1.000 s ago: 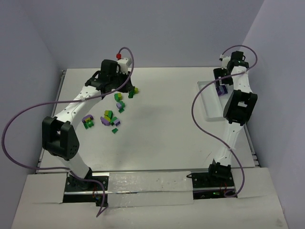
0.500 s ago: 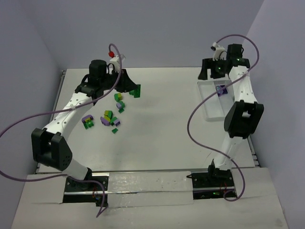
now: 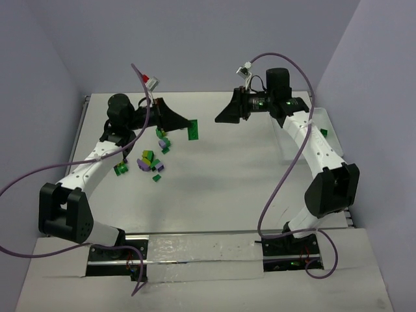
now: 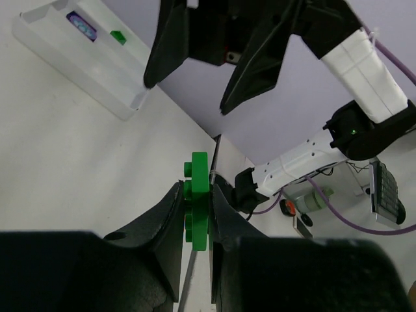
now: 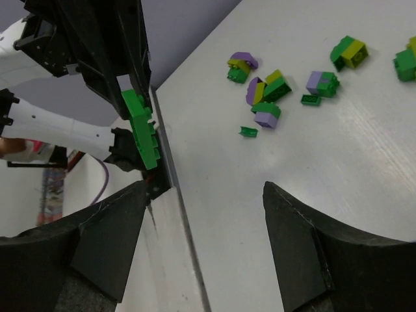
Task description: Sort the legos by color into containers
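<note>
the left gripper (image 3: 186, 125) is clamped on a green lego (image 3: 192, 129), raised clear of the surface (image 3: 214, 182) in the upper middle of the top view. the left wrist view shows this green lego (image 4: 199, 174) edge-on: a thin, bright green plate pinched between the two black fingers, its studs sticking out to the left and its top end reaching past the fingertips. seen from the right wrist view it is a long flat piece (image 5: 144, 130) with a row of studs along one face, hanging under the dark fingers at the left of the frame

the right gripper (image 3: 220, 117) hovers just right of the held piece, facing it, with its jaws spread wide and nothing between them; the gap shows plainly in the right wrist view (image 5: 205, 195) and at the top of the left wrist view (image 4: 186, 97)

the loose legos (image 3: 151, 161) lie scattered on the surface at the centre left of the top view, below the left gripper. they are tiny bricks in dark green, yellow-green and lavender (image 5: 268, 97), some stuck together in two-colour clumps, with a few thin green bits lying apart

the container (image 3: 289, 148), a shallow white tray, sits at the right of the top view, partly behind the right arm. in the upper left of the left wrist view it (image 4: 91, 78) holds a purple piece (image 4: 81, 26) and a small green piece (image 4: 117, 36)
</note>
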{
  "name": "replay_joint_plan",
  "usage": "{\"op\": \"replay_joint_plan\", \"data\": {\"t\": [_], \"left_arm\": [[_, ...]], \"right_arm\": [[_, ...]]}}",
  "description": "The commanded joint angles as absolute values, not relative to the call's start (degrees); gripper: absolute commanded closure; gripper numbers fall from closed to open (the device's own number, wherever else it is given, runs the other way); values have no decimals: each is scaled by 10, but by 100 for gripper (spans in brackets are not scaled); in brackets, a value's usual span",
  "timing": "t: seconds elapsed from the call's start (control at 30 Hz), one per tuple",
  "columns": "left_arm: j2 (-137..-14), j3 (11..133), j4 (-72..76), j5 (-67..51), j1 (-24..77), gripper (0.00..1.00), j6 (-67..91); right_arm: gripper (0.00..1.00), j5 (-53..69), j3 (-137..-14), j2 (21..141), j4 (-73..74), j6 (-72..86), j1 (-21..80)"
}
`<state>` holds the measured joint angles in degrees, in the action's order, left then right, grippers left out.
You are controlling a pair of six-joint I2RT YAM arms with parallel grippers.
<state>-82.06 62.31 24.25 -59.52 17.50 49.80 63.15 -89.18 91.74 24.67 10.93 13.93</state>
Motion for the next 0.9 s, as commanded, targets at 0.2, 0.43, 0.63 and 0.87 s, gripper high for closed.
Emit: {"op": "replay_joint_plan", "data": {"t": [0.2, 0.43, 0.63, 0.87], "left_arm": [[-803, 623, 367, -610, 171, 100, 584], [-800, 620, 361, -606, 171, 100, 580], [-803, 618, 362, -605, 171, 100, 584], [-804, 624, 335, -601, 171, 86, 567]], "right_arm": [[20, 667, -883, 910, 139, 197, 215], [26, 662, -901, 920, 136, 193, 245], [41, 648, -913, 931, 133, 185, 266], [82, 646, -922, 933, 132, 181, 271]]}}
